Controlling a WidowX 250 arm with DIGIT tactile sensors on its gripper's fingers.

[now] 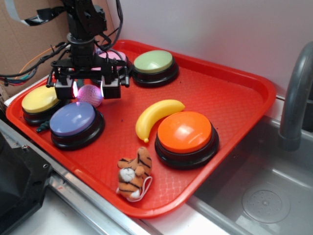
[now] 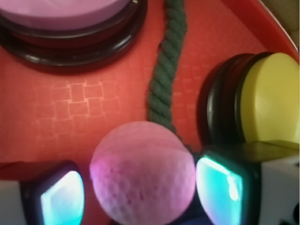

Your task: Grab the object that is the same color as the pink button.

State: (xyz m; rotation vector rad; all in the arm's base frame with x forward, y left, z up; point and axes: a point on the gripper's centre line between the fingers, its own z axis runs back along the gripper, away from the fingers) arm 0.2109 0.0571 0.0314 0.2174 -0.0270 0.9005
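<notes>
Tool [image 1: 88, 91] of mine is low over the red tray [image 1: 234, 93], its pads spread on either side of the pink ball [image 1: 90, 95], not yet pinching it. I straddle the ball because it matches the pink button [image 1: 113, 57] behind, wedged between the yellow button [image 1: 39, 100] and the lavender one [image 1: 73, 119].

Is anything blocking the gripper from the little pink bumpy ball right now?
Nothing visible does. The small pink bumpy ball already sits between the gripper's two finger pads, with no object in the gaps. A dark green rope lies just behind it, outside the jaws.
</notes>
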